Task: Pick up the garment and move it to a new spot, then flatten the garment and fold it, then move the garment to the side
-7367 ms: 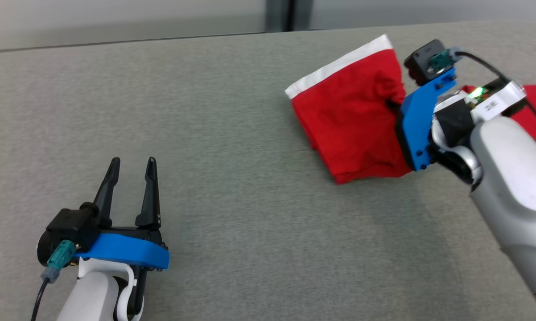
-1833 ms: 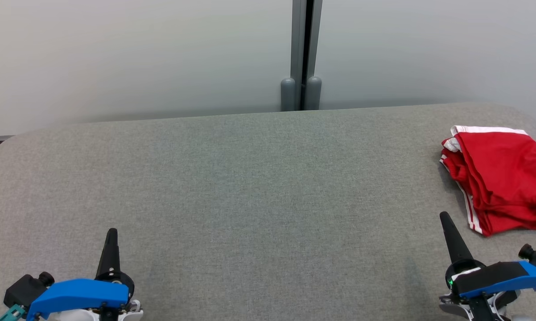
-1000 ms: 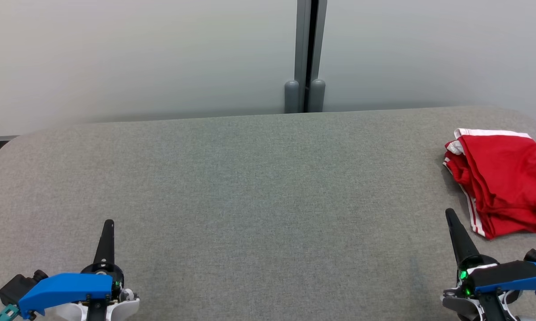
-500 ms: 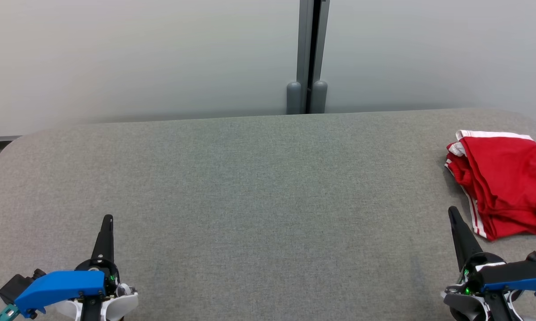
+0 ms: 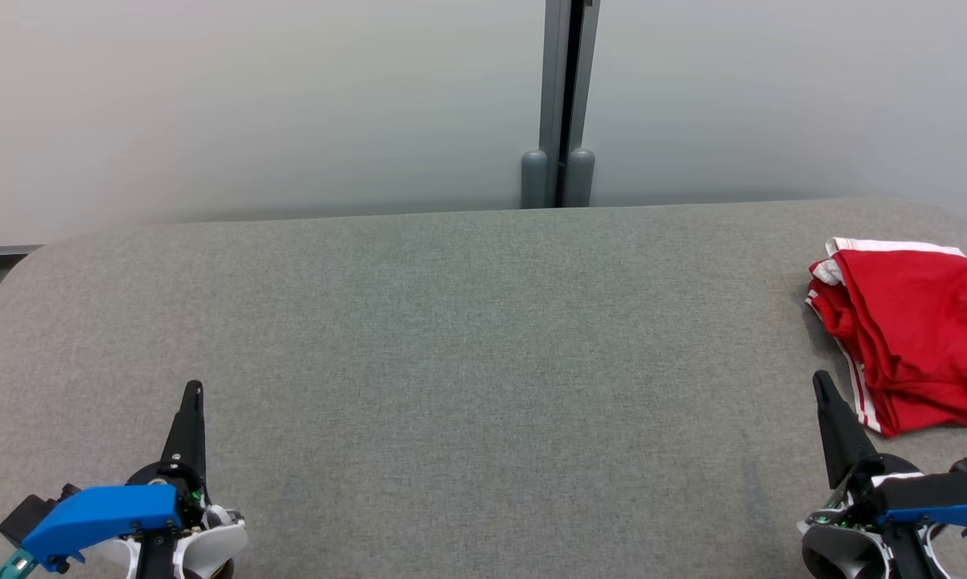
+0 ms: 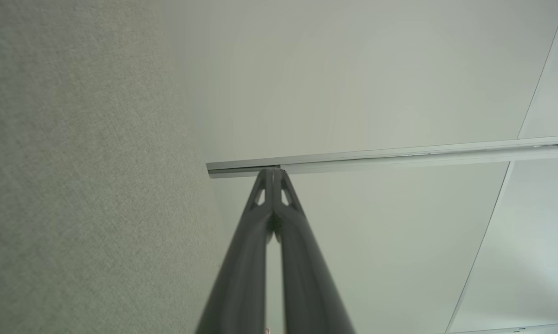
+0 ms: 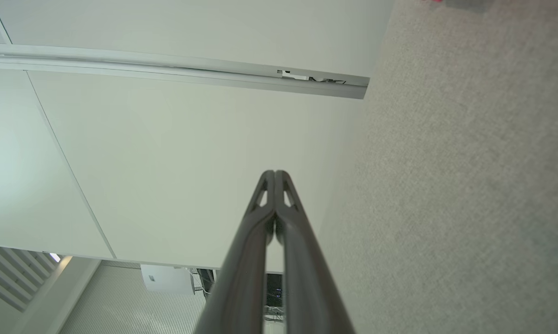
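Observation:
The garment is red with white trim and lies folded in a loose bundle at the far right of the grey table, partly cut by the head view's edge. My right gripper stands shut at the lower right, its tip just left of the garment's near corner, holding nothing. At the lower left my left gripper is shut and empty, far from the garment. Each wrist view shows its own gripper, left and right, with fingers pressed together and pointing past the table's edge at the wall.
A pale wall with a grey vertical post rises behind the table's far edge. The table's rounded left corner shows at the left. A tiny red sliver of the garment touches the right wrist view's top edge.
Both grippers have barely moved in the head view since a second ago, and the scene has shifted a little. The garment lies as before.

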